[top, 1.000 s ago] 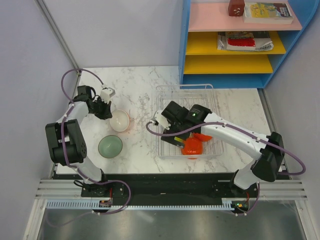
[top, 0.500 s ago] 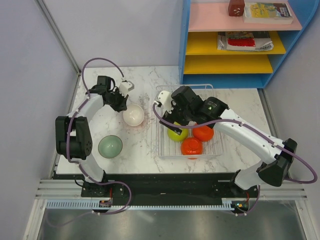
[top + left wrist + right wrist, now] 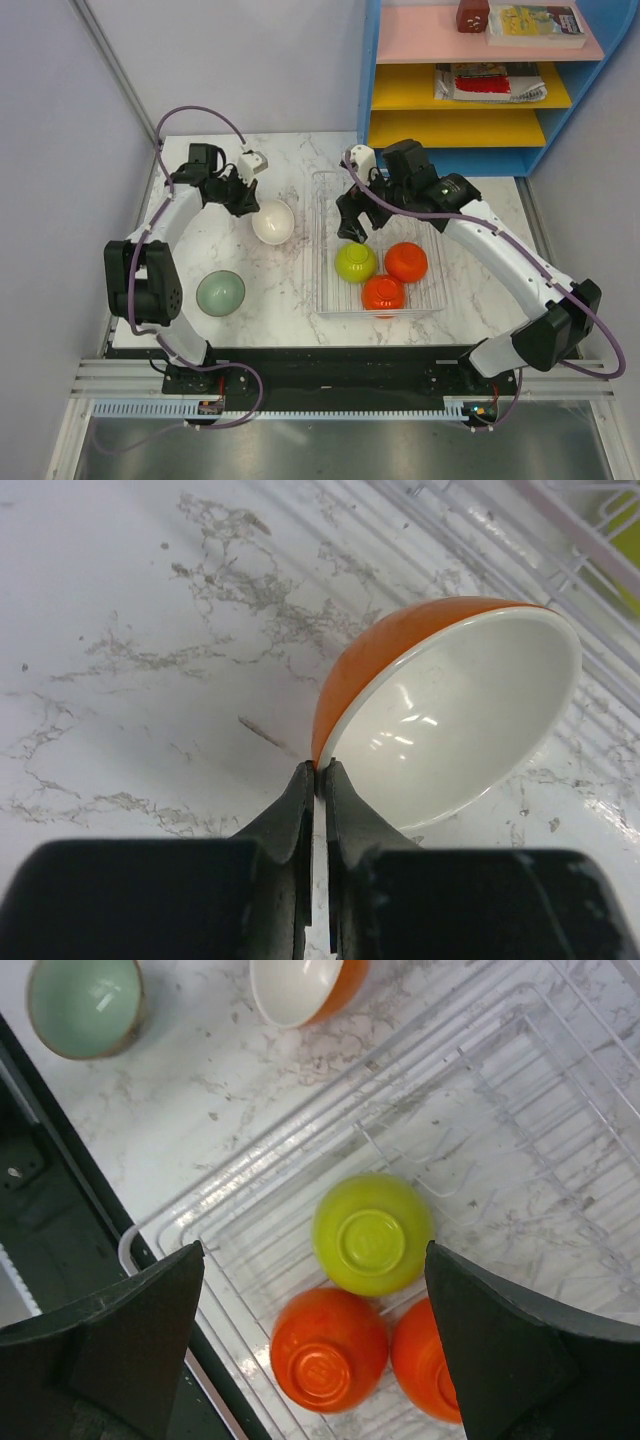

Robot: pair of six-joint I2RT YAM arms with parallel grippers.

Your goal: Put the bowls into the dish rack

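Observation:
My left gripper is shut on the rim of a bowl, orange outside and white inside, which it holds tilted just left of the dish rack. In the rack's near half, upside down, lie a yellow-green bowl and two orange bowls. Above the yellow-green bowl my right gripper hangs open and holds nothing. A sage-green bowl stands upright on the marble at the near left.
A blue shelf unit with pink and yellow boards stands behind the rack at the back right. Grey walls close the left side and the back. A black rail runs along the table's near edge.
The left arm carried its bowl to the right, toward the rack. The right arm drew up and back off the rack's near half, uncovering the yellow-green bowl there.

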